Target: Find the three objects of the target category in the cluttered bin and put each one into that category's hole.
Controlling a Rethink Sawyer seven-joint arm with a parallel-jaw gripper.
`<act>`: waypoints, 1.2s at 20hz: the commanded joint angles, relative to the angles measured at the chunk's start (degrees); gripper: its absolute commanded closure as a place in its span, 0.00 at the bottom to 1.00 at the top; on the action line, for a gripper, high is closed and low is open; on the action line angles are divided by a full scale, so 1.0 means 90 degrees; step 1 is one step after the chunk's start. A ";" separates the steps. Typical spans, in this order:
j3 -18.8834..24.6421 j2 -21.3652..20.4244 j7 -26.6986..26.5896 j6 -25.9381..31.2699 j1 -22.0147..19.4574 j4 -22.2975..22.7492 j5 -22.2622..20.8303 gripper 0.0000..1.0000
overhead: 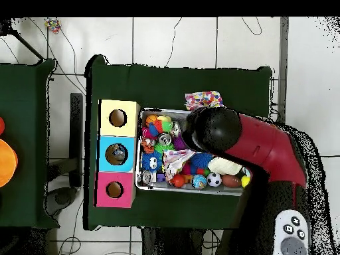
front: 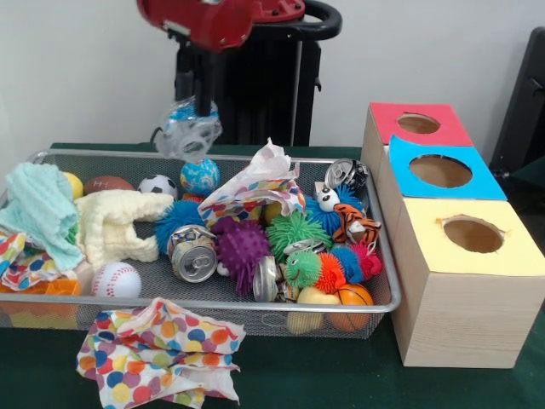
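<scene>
On the green table (front: 341, 375), a polka-dot cloth (front: 157, 349) lay crumpled just outside the wire mesh bin (front: 213, 305). Inside the bin, up against the near wall, sat a baseball (front: 116, 279), a small orange basketball (front: 354, 296) and a yellow ball (front: 311, 297), with a crushed can (front: 194, 256) and a purple spiky ball (front: 243, 246) just behind. What a pile! Green (front: 297, 230), orange and blue spiky balls crowded the middle, a tiger-striped toy (front: 356, 225) perched on top, and a cream cloth (front: 115, 223) and a teal cloth (front: 38, 209) covered the left end. Off to the right, three wooden boxes stood in a row beside the bin: the yellow-topped box (front: 473, 256) nearest, then the blue-topped box (front: 438, 170), then the red-topped box (front: 417, 123), each with a round hole in its lid. Along the bin's far wall sat a soccer ball (front: 157, 184), a brown football (front: 107, 183) and a blue patterned ball (front: 200, 176). Above the near side hung the end effector (front: 191, 102), closed on a crumpled piece of clear plastic (front: 187, 132), lifted clear of the heap, with the red arm (overhead: 265, 149) reaching over the bin.
</scene>
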 commanded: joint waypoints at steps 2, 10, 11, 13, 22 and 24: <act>0.0974 -0.0512 -0.0909 0.0579 0.0313 0.0534 -0.0248 1.00; 0.1297 -0.0873 -0.0685 0.0144 0.0580 0.1286 -0.0141 1.00; 0.1313 -0.0866 -0.0606 0.0079 0.0620 0.1334 -0.0136 1.00; 0.1339 -0.0854 -0.0443 -0.0115 0.0705 0.1459 -0.0134 1.00; 0.1393 -0.0788 -0.0017 -0.0697 0.0956 0.1875 -0.0189 1.00; 0.1410 -0.0764 0.0037 -0.0872 0.0972 0.1987 -0.0179 1.00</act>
